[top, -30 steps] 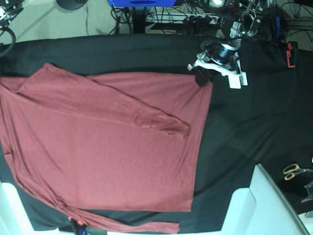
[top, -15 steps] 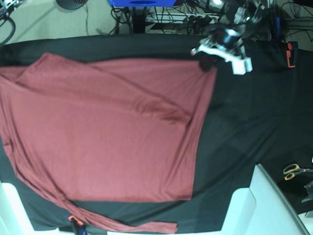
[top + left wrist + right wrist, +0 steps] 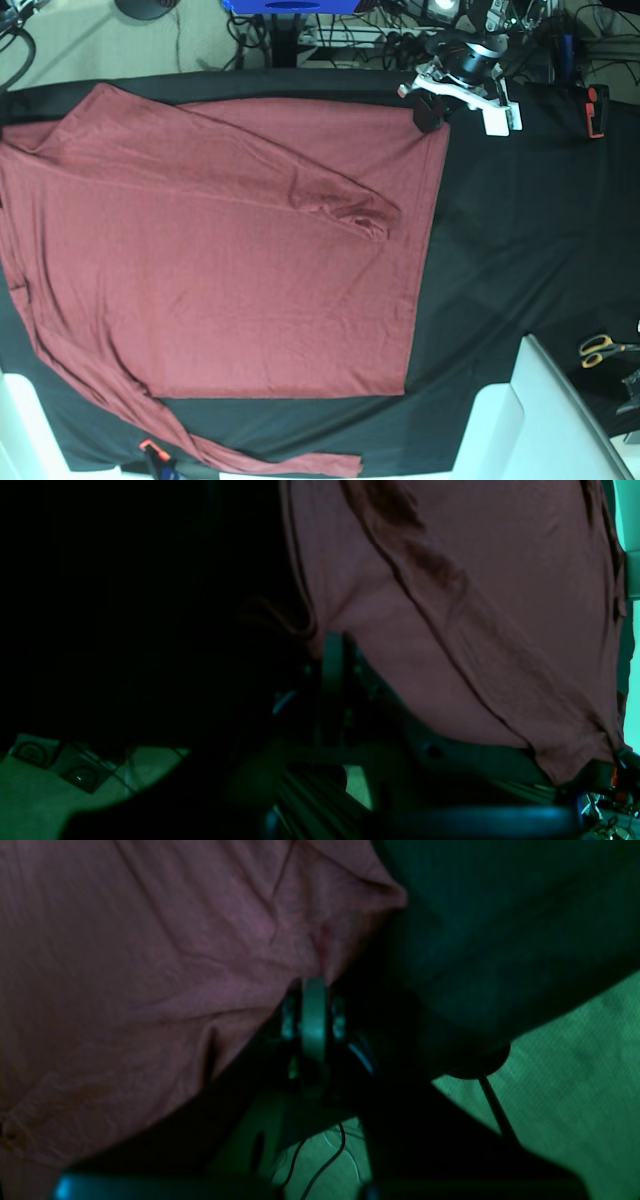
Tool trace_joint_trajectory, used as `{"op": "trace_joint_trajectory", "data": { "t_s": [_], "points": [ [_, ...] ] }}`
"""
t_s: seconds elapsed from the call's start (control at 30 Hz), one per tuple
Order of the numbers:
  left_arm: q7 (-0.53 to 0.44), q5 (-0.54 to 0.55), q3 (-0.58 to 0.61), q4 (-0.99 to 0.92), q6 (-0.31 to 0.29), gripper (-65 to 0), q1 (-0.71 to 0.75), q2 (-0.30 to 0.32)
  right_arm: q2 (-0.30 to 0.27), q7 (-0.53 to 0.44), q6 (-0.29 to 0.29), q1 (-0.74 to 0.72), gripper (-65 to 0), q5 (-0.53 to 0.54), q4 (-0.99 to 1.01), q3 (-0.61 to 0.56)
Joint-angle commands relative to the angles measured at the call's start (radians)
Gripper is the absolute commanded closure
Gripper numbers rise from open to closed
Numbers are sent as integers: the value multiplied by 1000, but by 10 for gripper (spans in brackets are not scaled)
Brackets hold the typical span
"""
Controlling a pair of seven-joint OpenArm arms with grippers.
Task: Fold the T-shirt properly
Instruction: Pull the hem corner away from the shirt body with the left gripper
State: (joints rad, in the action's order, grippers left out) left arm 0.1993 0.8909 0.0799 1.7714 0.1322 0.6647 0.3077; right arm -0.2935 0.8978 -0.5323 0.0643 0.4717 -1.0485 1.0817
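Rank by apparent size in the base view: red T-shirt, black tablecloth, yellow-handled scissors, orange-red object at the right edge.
1. Black tablecloth, spans the view.
2. Brick-red long-sleeved T-shirt.
3. Yellow-handled scissors and the orange-red object: both look small and alike, so no ranking between them.

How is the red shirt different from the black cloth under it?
The T-shirt is brick red; the black tablecloth is black. The T-shirt is smaller and lies on top, while the tablecloth reaches past it on the near, far and right sides. The T-shirt has wrinkles and a sleeve folded across it; the tablecloth looks smoother. The left gripper is shut on the T-shirt's corner, not on the tablecloth. Both are soft cloth, spread out.
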Motion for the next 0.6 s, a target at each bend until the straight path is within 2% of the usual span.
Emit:
{"op": "trace_joint_trajectory", "data": {
  "t_s": [0.0,0.13,0.3,0.43,0.57],
  "points": [
    [-17,-2,-4,14,-4,0,5,6,-26,-7,-1,-7,0,12,-22,-1],
    [-17,1,-1,14,-3,0,3,6,-28,-7,61,-10,0,12,-22,-25],
    [-13,6,2,14,-1,0,-21,5,-33,-7,96,-13,0,12,-22,-128],
    [81,6,-13,17,-1,0,-53,-22,-33,-7,150,-31,0,12,-22,-150],
    [124,6,-35,20,-1,0,-76,-57,-33,-7,156,-39,0,12,-60,-150]
  ]
}}
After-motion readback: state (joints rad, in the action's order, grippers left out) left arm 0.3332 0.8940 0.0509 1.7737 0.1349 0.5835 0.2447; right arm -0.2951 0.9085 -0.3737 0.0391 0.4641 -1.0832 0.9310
